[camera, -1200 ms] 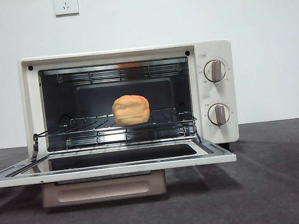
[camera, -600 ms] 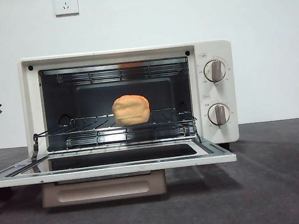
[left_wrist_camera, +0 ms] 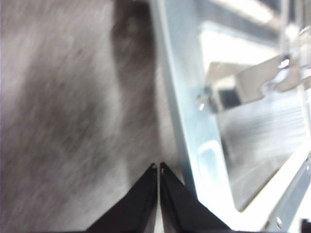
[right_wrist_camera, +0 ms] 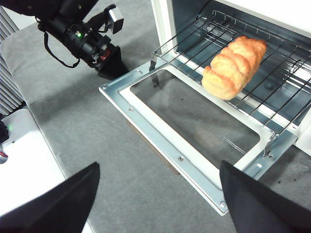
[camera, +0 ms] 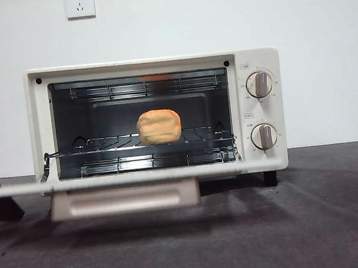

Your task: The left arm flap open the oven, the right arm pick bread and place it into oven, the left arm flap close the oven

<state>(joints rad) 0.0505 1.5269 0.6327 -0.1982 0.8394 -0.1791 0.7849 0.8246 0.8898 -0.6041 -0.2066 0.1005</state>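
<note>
bench (camera: 316,222): grey, carrying everything | left gripper (left_wrist_camera: 158,167): fingers pressed together, set at the door's corner, 9 o'clock of the oven (camera: 254,59) | door (right_wrist_camera: 194,145): hinged down, handle (camera: 125,199) nearest | bread (camera: 159,126): laid on wire rack (camera: 103,145) inside | right gripper (right_wrist_camera: 155,182): fingers spread, raised | knob lettering unreadable

Oven (camera: 265,157) door (camera: 107,180) lifted from flat; left gripper (left_wrist_camera: 158,167) beneath.
</note>
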